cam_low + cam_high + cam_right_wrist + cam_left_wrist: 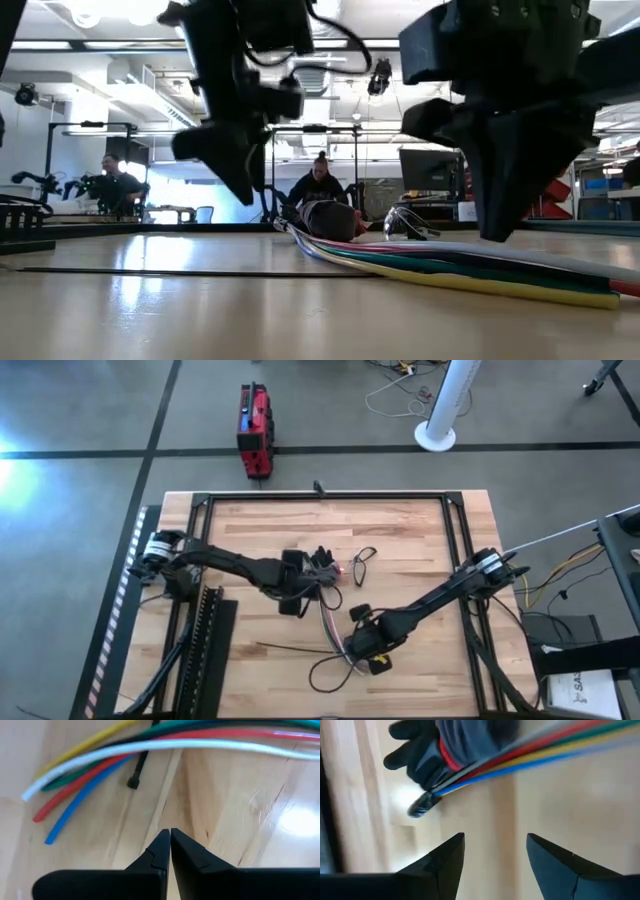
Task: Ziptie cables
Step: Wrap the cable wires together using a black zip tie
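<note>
The cables [331, 626], thin wires in white, red, green, yellow and blue, lie flat mid-table, running toward the near edge [470, 272]. Their cut ends [47, 810] lie fanned out on the wood. The ziptie [285, 650], a thin dark strap, lies on the table [150, 271]; its head end [134, 781] sticks out from under the cables. My left gripper [495, 842] is open above the bare wood beside the cables' far end [485, 770]. My right gripper [170, 834] is shut, its tips low over the table just short of the cables' near ends.
A black and grey glove with a red cuff [445, 745] lies at the cables' far end. A small black wire loop [363, 557] lies farther back, and another black loop [328, 676] near the front edge. A black metal frame [320, 494] borders the table. People sit in the room behind [318, 185].
</note>
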